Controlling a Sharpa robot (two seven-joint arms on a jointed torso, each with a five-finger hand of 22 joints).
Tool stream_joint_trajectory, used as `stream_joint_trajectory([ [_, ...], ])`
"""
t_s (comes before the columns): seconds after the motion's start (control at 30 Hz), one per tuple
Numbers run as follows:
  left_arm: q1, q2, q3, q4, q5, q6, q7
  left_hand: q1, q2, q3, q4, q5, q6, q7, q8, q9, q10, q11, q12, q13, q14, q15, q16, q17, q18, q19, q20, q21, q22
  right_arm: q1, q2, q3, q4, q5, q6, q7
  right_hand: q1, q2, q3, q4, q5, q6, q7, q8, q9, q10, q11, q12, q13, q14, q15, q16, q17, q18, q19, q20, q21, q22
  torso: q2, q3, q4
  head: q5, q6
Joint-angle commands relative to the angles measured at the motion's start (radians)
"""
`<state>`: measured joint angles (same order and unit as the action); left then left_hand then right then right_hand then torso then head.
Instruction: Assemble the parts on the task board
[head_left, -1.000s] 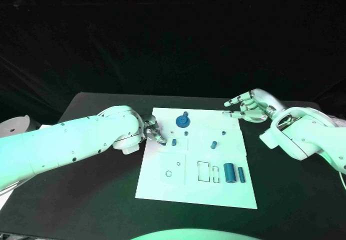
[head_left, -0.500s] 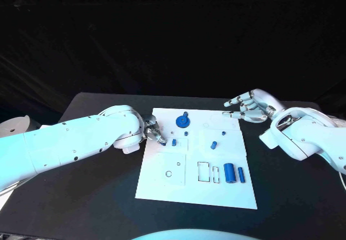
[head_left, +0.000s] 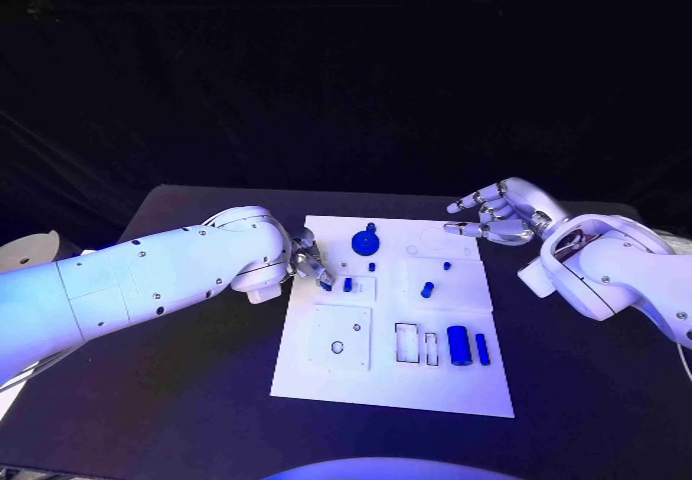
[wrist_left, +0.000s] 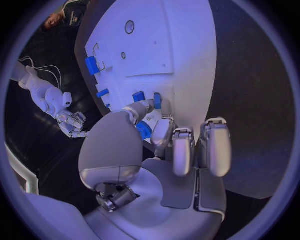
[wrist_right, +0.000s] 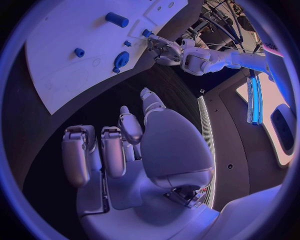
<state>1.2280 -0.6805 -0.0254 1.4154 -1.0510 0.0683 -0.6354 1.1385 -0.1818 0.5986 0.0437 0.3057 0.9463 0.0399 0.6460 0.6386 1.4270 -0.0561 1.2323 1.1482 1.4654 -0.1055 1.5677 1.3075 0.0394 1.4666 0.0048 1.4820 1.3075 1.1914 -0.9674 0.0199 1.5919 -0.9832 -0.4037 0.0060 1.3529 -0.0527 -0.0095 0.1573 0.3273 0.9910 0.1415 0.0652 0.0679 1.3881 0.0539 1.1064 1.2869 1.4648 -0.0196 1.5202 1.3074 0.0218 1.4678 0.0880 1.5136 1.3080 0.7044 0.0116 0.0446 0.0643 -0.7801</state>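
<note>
Several blue parts (head_left: 459, 345) lie on the white task board (head_left: 433, 390), which sits between the two hands on the black table (head_left: 202, 400). At the board's left edge the left hand (head_left: 307, 262) has its fingers drawn together beside a small blue peg (head_left: 348, 285), though I cannot tell whether they actually pinch it. Beyond the board's far corner the right hand (head_left: 498, 214) hovers with fingers loosely curled and apart, holding nothing, with the blue gear (head_left: 366, 240) between the two hands.

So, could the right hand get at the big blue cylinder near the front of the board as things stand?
Probably yes. The right hand hovers off the task board's far right corner, fingers apart and holding nothing. The big cylinder lies on the board's right side with nothing over it, and the left hand is at the opposite edge.
</note>
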Motion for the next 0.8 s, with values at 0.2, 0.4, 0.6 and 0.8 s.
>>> stream_joint_trajectory([
  [0.2,-0.010,0.014,-0.008,-0.010,-0.014,0.036,-0.019,-0.031,0.013,-0.042,0.020,0.000,0.040,-0.038,0.009,0.002,0.008,-0.009,0.018,0.017,0.105,-0.010,0.003,0.263,-0.016,0.074,-0.011,0.009,0.178,-0.001,0.001,0.000,0.003,-0.008,0.015,0.008,-0.006,0.006,-0.005,-0.002,0.005,0.008,-0.001,0.002,0.001,-0.007,-0.002,0.000,-0.001,0.085,-0.002,-0.004,0.176,0.005,0.041,-0.003,-0.007,0.150,0.000,-0.0004,0.0011,-0.001,0.000],
  [0.4,-0.010,0.017,-0.008,-0.014,-0.026,0.039,-0.021,-0.054,0.016,-0.076,0.038,0.000,0.047,-0.041,0.013,0.002,0.014,-0.012,0.030,0.032,0.105,-0.012,0.003,0.263,-0.018,0.077,-0.012,0.016,0.186,-0.001,0.000,0.000,0.003,-0.008,0.014,0.008,-0.006,0.006,-0.005,-0.002,0.005,0.008,-0.001,0.002,0.001,-0.007,-0.002,0.000,-0.001,0.085,-0.002,-0.004,0.176,0.005,0.041,-0.003,-0.007,0.150,0.000,-0.0005,0.0010,-0.002,0.000],
  [0.6,-0.010,0.021,-0.008,-0.020,-0.038,0.040,-0.023,-0.072,0.019,-0.098,0.053,0.001,0.055,-0.044,0.016,0.002,0.020,-0.014,0.039,0.044,0.105,-0.013,0.003,0.263,-0.020,0.080,-0.013,0.022,0.193,-0.001,0.000,0.000,0.003,-0.008,0.014,0.008,-0.006,0.006,-0.005,-0.002,0.005,0.008,-0.001,0.002,0.001,-0.007,-0.002,0.000,-0.001,0.085,-0.002,-0.004,0.176,0.005,0.041,-0.003,-0.007,0.150,0.000,-0.0003,0.0010,-0.002,0.001],
  [0.8,-0.010,0.021,-0.008,-0.027,-0.040,0.038,-0.027,-0.081,0.018,-0.110,0.061,0.001,0.057,-0.045,0.016,0.002,0.021,-0.014,0.041,0.046,0.105,-0.014,0.003,0.263,-0.020,0.080,-0.014,0.024,0.195,-0.001,0.000,0.000,0.002,-0.008,0.013,0.008,-0.006,0.006,-0.005,-0.002,0.005,0.008,-0.001,0.002,0.001,-0.007,-0.002,0.000,-0.001,0.085,-0.002,-0.004,0.176,0.005,0.041,-0.003,-0.007,0.150,0.000,-0.0004,0.0008,-0.002,0.000],
])
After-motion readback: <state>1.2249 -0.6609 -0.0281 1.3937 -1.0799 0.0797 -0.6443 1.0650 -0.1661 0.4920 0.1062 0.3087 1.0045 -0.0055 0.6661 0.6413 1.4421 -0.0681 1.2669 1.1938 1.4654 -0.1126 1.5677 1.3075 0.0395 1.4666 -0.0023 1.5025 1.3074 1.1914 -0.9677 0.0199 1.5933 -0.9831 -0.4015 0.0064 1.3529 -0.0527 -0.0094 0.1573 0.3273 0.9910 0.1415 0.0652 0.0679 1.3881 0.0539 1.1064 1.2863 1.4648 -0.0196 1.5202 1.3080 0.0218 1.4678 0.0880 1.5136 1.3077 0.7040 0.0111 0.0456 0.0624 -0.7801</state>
